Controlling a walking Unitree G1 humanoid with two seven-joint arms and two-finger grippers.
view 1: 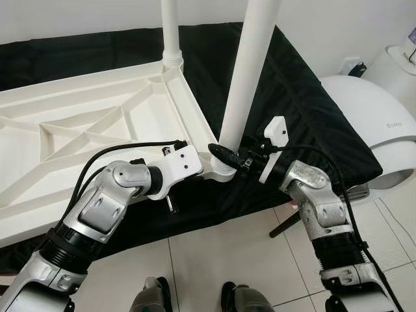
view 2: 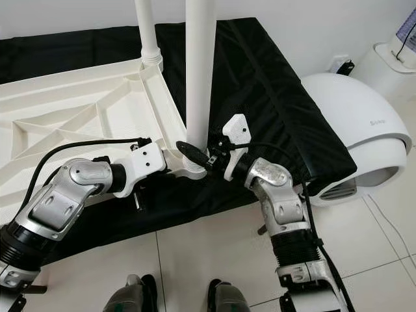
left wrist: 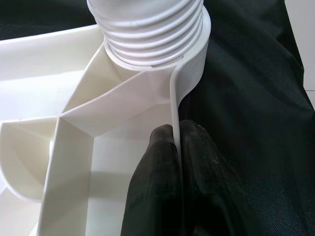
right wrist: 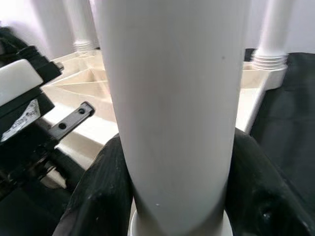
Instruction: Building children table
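Note:
A white plastic tabletop (view 1: 78, 123) lies upside down on a black cloth, its ribbed underside up. A white leg (view 1: 250, 71) stands upright in the near corner socket (view 1: 224, 170). My right gripper (view 1: 224, 156) is shut on this leg just above the socket; its black fingers (right wrist: 93, 191) press both sides of the tube. My left gripper (left wrist: 177, 147) is shut on the tabletop's thin rim (left wrist: 174, 105) right beside the threaded socket (left wrist: 147, 29). A second leg (view 1: 171, 32) stands screwed into the far corner.
The black cloth (view 1: 292, 97) covers a low platform. A white domed appliance (view 1: 377, 123) sits to the right on the tiled floor (view 1: 221, 253). My feet (view 1: 195, 299) show at the bottom edge. Other legs (right wrist: 270, 29) rise behind in the right wrist view.

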